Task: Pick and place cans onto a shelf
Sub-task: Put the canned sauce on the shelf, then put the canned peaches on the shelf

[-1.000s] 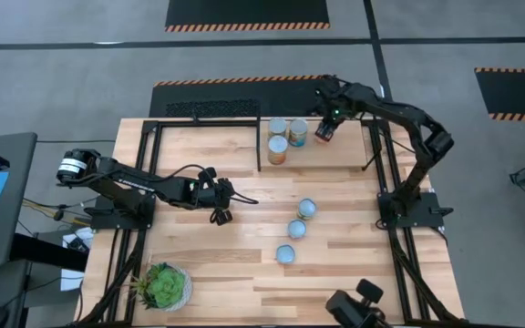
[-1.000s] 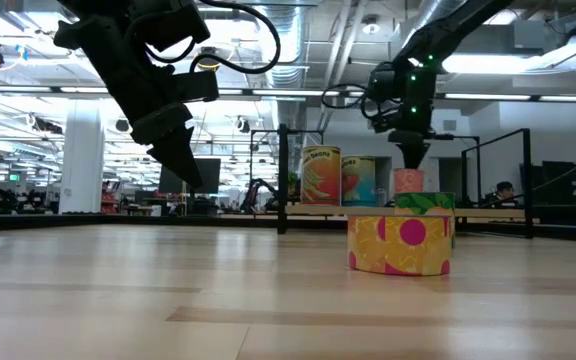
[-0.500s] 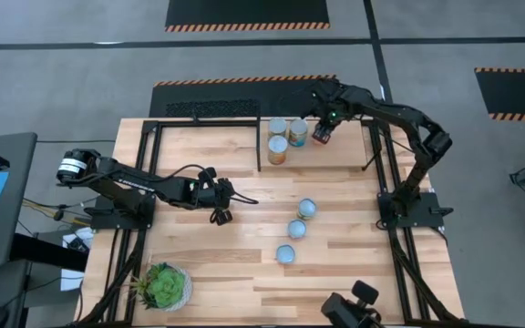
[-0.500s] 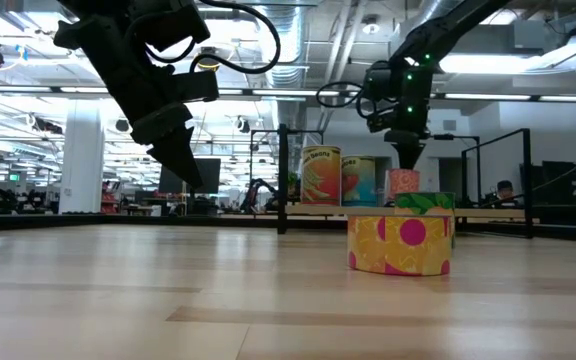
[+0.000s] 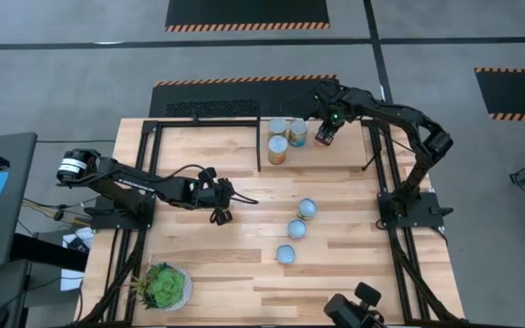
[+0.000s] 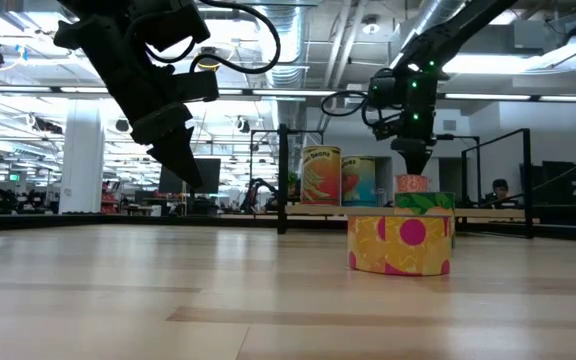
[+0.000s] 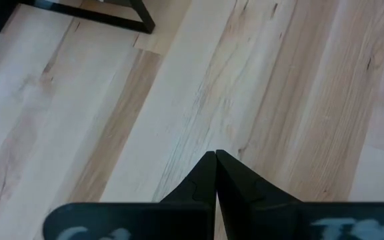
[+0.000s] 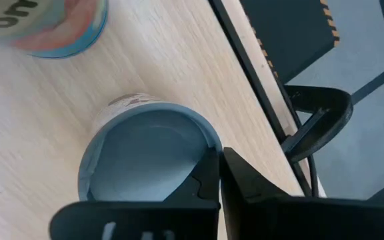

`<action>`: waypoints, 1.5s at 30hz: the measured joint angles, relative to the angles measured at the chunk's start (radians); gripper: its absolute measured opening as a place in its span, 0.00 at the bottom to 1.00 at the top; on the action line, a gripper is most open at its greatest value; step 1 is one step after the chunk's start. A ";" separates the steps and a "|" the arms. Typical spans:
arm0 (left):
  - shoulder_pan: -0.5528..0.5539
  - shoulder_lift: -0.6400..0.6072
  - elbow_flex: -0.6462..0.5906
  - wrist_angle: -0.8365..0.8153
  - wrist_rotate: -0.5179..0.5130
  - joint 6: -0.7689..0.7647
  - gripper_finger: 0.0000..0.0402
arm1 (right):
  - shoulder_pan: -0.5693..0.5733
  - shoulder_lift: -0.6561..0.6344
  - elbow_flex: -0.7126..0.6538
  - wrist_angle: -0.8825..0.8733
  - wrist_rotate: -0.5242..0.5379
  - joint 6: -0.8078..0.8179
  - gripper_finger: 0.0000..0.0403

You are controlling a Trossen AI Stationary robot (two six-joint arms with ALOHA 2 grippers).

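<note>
**A:** Hovering over the shelf (image 5: pixel 322 155) at the upper middle of the high view, the right hand (image 5: pixel 324 133) sits right above a can (image 8: pixel 149 157). Its wrist view shows the two fingers shut on the can's rim, its thin wall pinched between the tips.

**B:** And that can stands on the shelf?

**A:** Yes, upright on the light board, just beside three others (image 5: pixel 288 137) at upper centre. Three more cans (image 5: pixel 297 229) stand in a slanted line on the desk (image 5: pixel 354 264) at centre right of the high view, well apart from the shelf.

**B:** How would those handle?

**A:** Judging by looks, stiff metal tins that won't give under a squeeze. Smooth printed sides could slip, and the round shape may roll if tipped. I'd take one across the side wall, low on the label, fingers straddling the middle and kept upright.

**B:** The left hand (image 5: pixel 219 202)?

**A:** It waits over bare desk at centre left, fingers closed together and empty. A potted plant (image 5: pixel 163 285) sits at the lower left, out of the way.
</note>
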 joint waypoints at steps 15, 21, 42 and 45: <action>0.000 0.000 0.000 0.000 0.000 0.000 0.00 | 0.008 0.000 -0.010 0.051 -0.005 -0.004 0.17; 0.000 0.000 0.000 0.000 0.000 0.000 0.00 | 0.008 0.000 -0.008 0.046 -0.005 -0.014 0.17; 0.000 0.000 0.000 0.011 -0.002 0.000 0.00 | 0.108 -0.038 0.104 -0.215 -0.007 0.055 0.17; 0.000 0.000 0.000 0.014 -0.002 0.000 0.00 | 0.169 -0.078 0.107 -0.322 -0.023 0.130 0.17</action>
